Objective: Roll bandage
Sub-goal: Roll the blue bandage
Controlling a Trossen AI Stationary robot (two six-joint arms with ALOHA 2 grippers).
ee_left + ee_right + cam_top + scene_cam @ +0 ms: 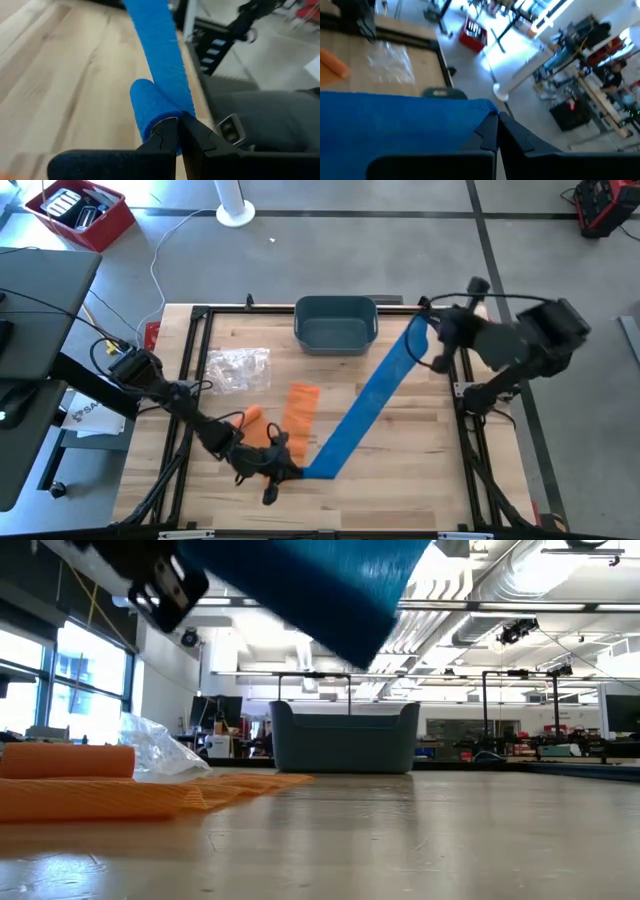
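Bin [336,323] at the tabletop's [400,460] far edge shows only its grey-blue inside. Blue bandage [365,402] stretches between left gripper [283,470] and right gripper [432,330], both jaws clamped on its ends.

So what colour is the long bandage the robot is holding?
The bandage is bright blue, seen best in the high view.
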